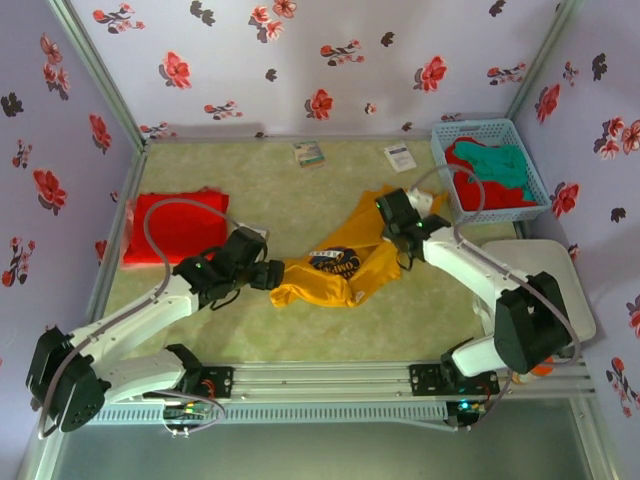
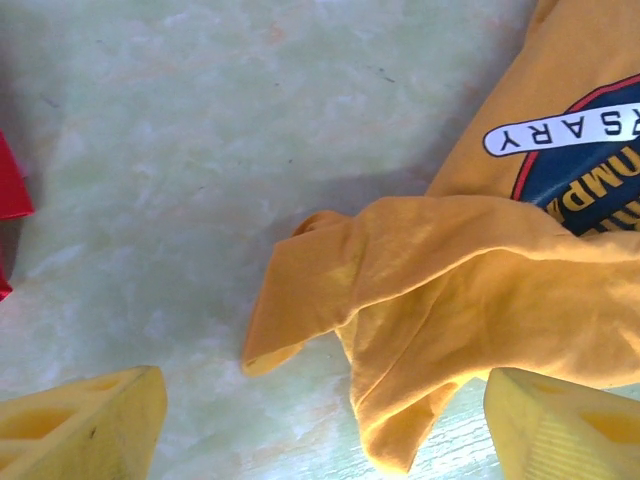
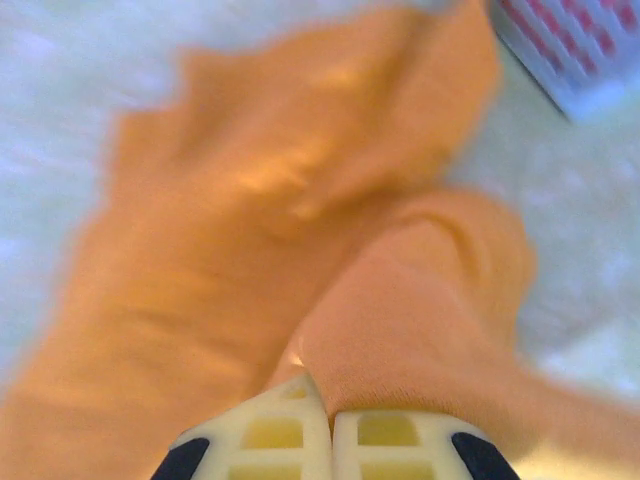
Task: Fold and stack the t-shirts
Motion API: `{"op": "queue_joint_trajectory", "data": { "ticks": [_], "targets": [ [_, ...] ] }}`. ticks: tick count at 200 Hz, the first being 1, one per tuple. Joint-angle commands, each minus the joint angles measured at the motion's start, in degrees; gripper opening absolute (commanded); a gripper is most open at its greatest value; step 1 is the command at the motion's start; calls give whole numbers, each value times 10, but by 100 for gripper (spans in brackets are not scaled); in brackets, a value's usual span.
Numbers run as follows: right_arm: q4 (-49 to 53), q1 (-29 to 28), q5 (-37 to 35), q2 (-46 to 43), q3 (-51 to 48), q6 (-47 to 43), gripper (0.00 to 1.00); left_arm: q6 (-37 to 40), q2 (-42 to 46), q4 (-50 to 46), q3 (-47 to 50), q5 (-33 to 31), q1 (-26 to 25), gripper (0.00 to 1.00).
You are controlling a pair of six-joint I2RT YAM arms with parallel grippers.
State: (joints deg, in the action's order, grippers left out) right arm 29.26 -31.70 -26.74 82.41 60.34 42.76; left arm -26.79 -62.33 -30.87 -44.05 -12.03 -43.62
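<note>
At the left of the bench (image 1: 300,330), a red t-shirt (image 1: 175,226) lay flat and folded, the base of the stack as I judged it. Next to it, the left arm stretched low and forward from its base, wrist turned toward the middle. The left fingers (image 1: 272,275) stood wide apart well above the bench, holding nothing; in the left wrist view a bunched fold of the mustard-yellow t-shirt (image 2: 430,290) lay between them.

That shirt sat crumpled at the bench's centre, dark chest print facing up. It seemed the step in hand was spreading it out before folding. The next move likely called for the left fingers to close on that loose fold, so both arms could pull the cloth flat.

The right arm reached in from the right, elbow raised and wrist angled down over the shirt's far right corner. The right fingers (image 3: 330,435) were pressed together, pinching a ridge of yellow cloth, though that view was blurred.

At the far right, the blue basket (image 1: 532,178) kept a red t-shirt (image 1: 478,190) and a teal t-shirt (image 1: 505,163), not yet folded.
</note>
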Motion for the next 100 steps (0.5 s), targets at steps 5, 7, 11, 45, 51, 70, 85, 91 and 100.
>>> {"op": "queue_joint_trajectory", "data": {
  "ticks": [5,7,11,45,51,70,85,91,100],
  "targets": [
    [39,-35,-29,65,128,-59,0,-23,11,-25,14,-8,4,83],
    [40,-37,-27,70,140,-61,0,-24,12,-25,15,-7,4,83],
    [43,-41,-25,89,163,-65,0,-27,13,-25,17,-6,4,82],
    [83,-68,-4,251,388,-98,0,-54,29,-21,39,-3,0,80],
    [94,-71,3,283,428,-102,0,-56,30,-22,42,-2,-2,80],
    [152,-76,46,401,591,-115,3,-58,33,-35,47,-8,-6,79],
    [188,-76,72,481,701,-130,12,-60,38,-43,51,-14,-10,79],
    [202,-75,98,508,745,-139,20,-58,39,-44,51,-14,-11,79],
    [223,-73,116,541,799,-149,34,-57,39,-46,50,-14,-14,79]
  ]
}}
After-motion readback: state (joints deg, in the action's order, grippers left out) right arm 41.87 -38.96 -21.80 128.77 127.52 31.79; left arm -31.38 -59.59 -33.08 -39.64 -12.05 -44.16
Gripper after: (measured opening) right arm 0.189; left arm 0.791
